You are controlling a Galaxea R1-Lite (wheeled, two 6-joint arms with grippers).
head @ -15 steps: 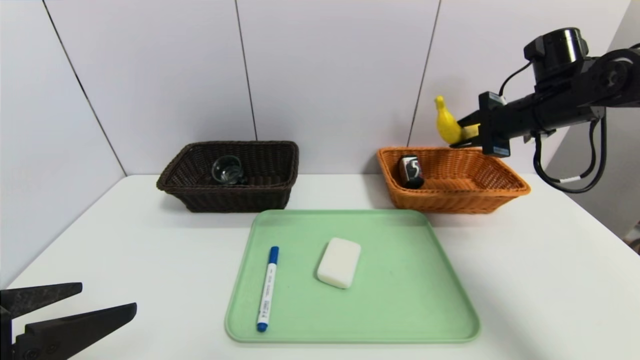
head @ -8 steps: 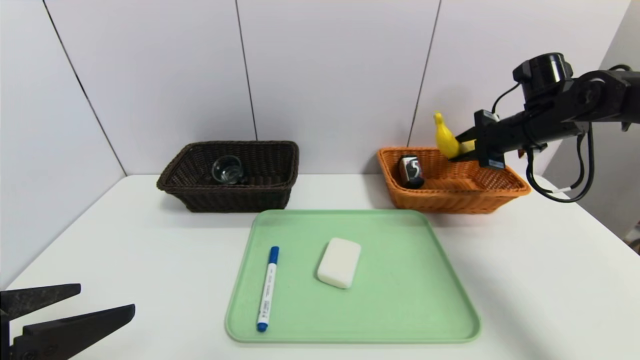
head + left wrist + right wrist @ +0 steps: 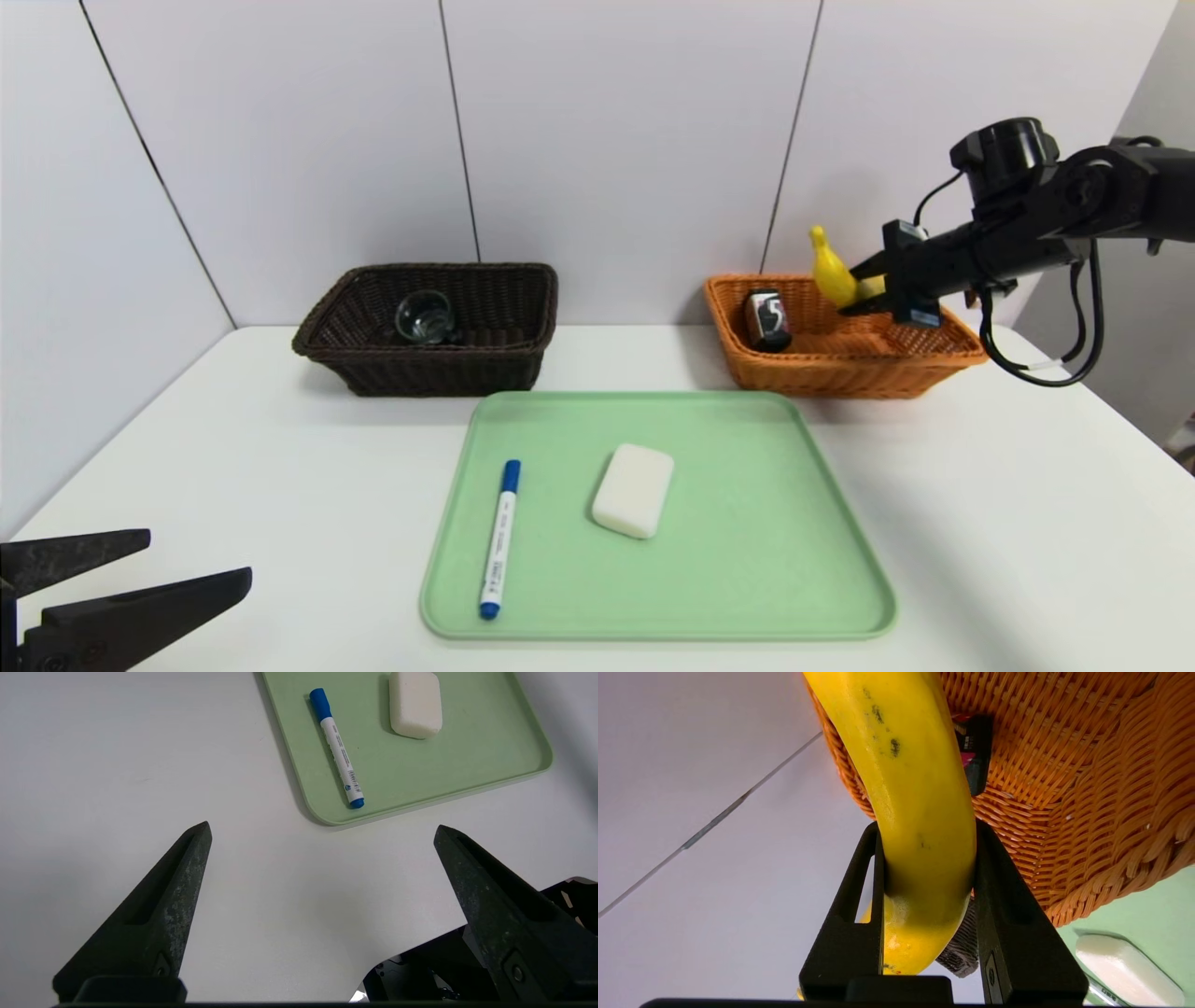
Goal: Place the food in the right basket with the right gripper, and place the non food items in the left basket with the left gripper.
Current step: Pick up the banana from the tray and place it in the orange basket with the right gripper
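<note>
1. Banana (image 3: 834,273): we hold it in the right gripper (image 3: 864,287), jaws clamped on both sides of its curved body near one end, stem end pointing up. It hangs over the orange basket (image 3: 943,359), above the back part of its interior.
2. Handling, as we judge it: light, soft, smooth-skinned and easily bruised; a mid-body hold with gentle pressure suits it.
3. Dark packet (image 3: 767,319): leans at the orange basket's left inner wall, apart from our drop spot.
4. Left gripper (image 3: 112,579): parked well above the table's near left corner, fingers spread wide, empty.
5. Green tray (image 3: 794,597): bears a blue marker (image 3: 499,539) and a white soap bar (image 3: 634,489).
6. Dark basket (image 3: 373,369): contains a glass item (image 3: 425,316).
</note>
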